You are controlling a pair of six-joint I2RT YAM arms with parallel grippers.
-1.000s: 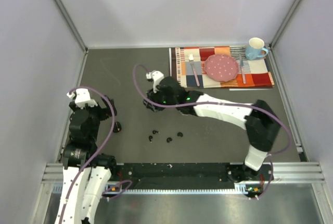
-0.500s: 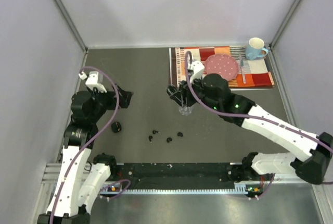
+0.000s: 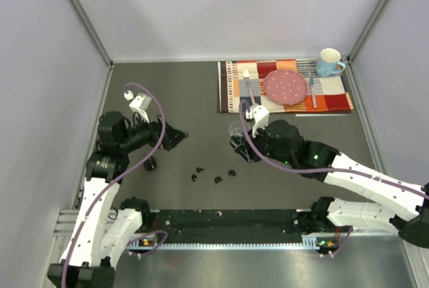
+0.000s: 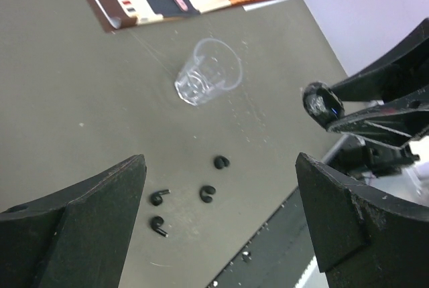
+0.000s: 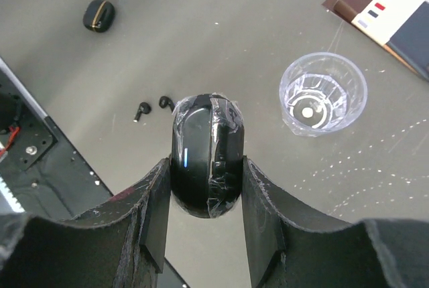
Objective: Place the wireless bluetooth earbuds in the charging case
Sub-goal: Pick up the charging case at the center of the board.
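Note:
Four tiny black earbuds [image 3: 214, 175] lie loose on the dark table near its front middle; the left wrist view shows all of them [image 4: 208, 193], the right wrist view two [image 5: 143, 110]. My right gripper [image 3: 238, 146] is shut on a black oval charging case [image 5: 206, 154], closed and wrapped in clear film, held above the table just right of the buds. The case also shows in the left wrist view [image 4: 322, 104]. My left gripper [image 3: 175, 135] is open and empty, raised left of the buds, its jaws wide apart [image 4: 221, 175].
A clear plastic cup [image 3: 236, 129] stands just behind the right gripper. A second black case [image 3: 150, 163] lies at the left by the left arm. A striped placemat [image 3: 285, 86] with plate, cutlery and blue mug [image 3: 330, 61] is at the back right.
My right arm has swung from the left-centre to the middle and come nearer with the case. My left gripper has reached out to the right toward the buds.

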